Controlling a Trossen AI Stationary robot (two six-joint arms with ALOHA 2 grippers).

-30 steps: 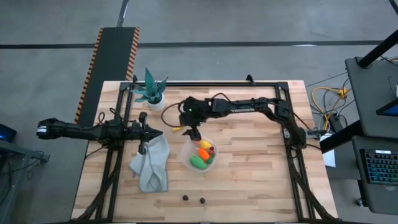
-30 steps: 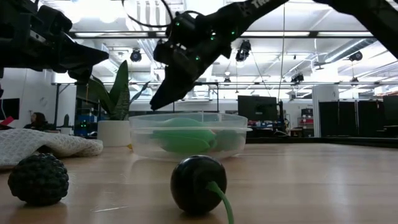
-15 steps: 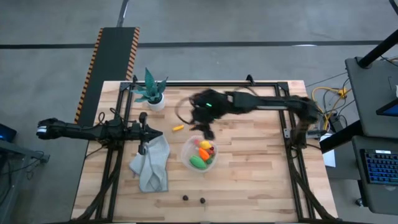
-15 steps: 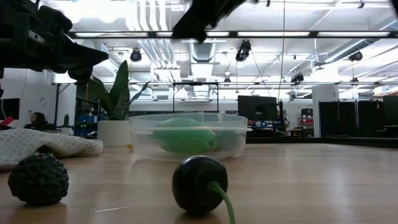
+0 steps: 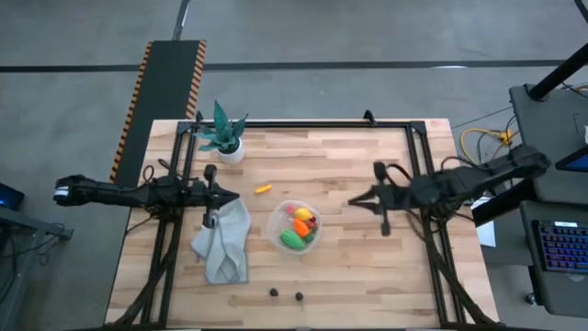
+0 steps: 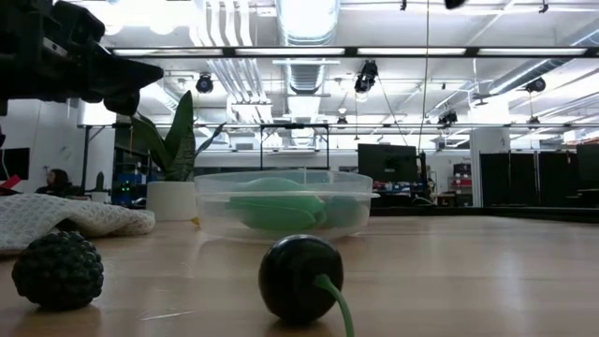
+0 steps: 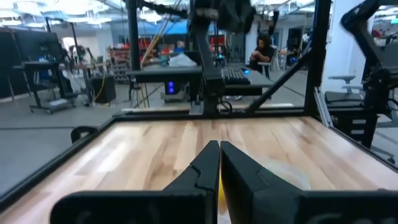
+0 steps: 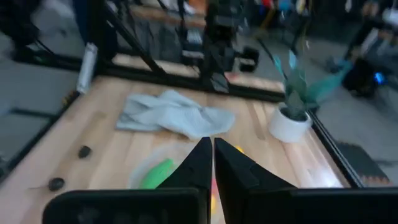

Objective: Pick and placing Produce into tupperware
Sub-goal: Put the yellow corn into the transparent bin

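The clear round tupperware (image 5: pixel 296 227) stands mid-table and holds a yellow lemon (image 5: pixel 302 214), a green oval (image 5: pixel 292 239) and orange and red pieces. A small yellow piece (image 5: pixel 263 189) lies on the wood beyond it. Two dark pieces (image 5: pixel 274 292) (image 5: pixel 299 296) rest near the front edge; in the low view one has a green stem (image 6: pixel 299 278). My right gripper (image 5: pixel 354 201) hovers right of the tupperware, shut and holding nothing (image 8: pixel 208 155). My left gripper (image 5: pixel 234 195) waits shut above the cloth, left of the tupperware (image 7: pixel 219 162).
A grey-green cloth (image 5: pixel 223 241) lies crumpled left of the tupperware. A teal potted plant (image 5: pixel 223 133) stands at the far left. A black frame (image 5: pixel 303 123) runs along the far and side edges of the table. Bare wood lies between the tupperware and my right gripper.
My right gripper has risen from just over the tupperware's far rim and swung away toward the table's right edge, leaving the low view. The produce in the tupperware lies as before.
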